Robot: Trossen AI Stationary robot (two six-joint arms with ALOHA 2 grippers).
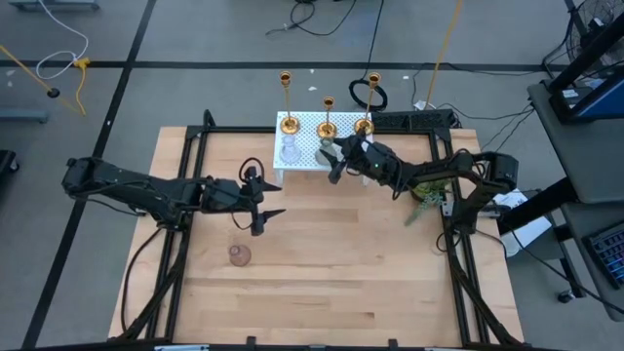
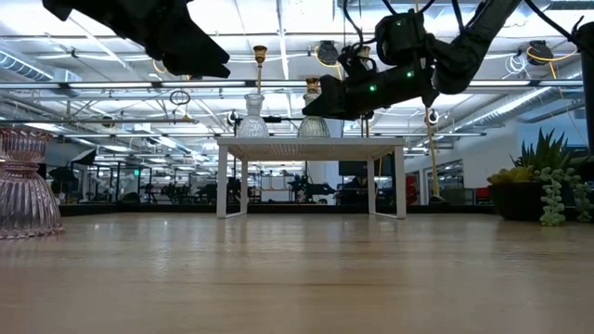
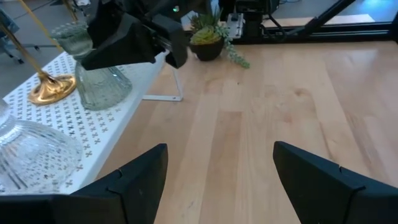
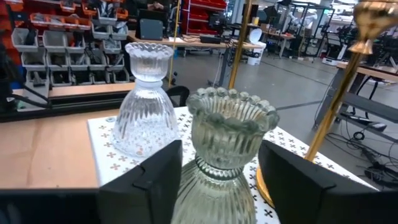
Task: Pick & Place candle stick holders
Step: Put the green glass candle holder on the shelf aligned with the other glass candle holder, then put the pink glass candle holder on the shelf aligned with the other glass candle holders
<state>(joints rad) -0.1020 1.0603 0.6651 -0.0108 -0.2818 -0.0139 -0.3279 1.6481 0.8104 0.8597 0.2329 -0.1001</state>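
Three gold candlesticks (image 1: 286,97) (image 1: 327,117) (image 1: 369,102) stand by their round bases on the white perforated stand (image 1: 306,146). A clear glass holder (image 1: 290,151) and a greenish glass holder (image 4: 224,143) also stand on it. A pink glass holder (image 1: 239,255) stands on the table at the near left. My right gripper (image 4: 221,149) is open over the stand, its fingers on either side of the greenish holder's neck with a gap showing. My left gripper (image 1: 268,210) is open and empty above the table, left of the stand.
A small potted plant (image 1: 429,195) stands on the table right of the stand, under my right arm. Black frame rails (image 1: 185,195) run along the table's left and right sides. Bare wood lies between the pink holder and the stand.
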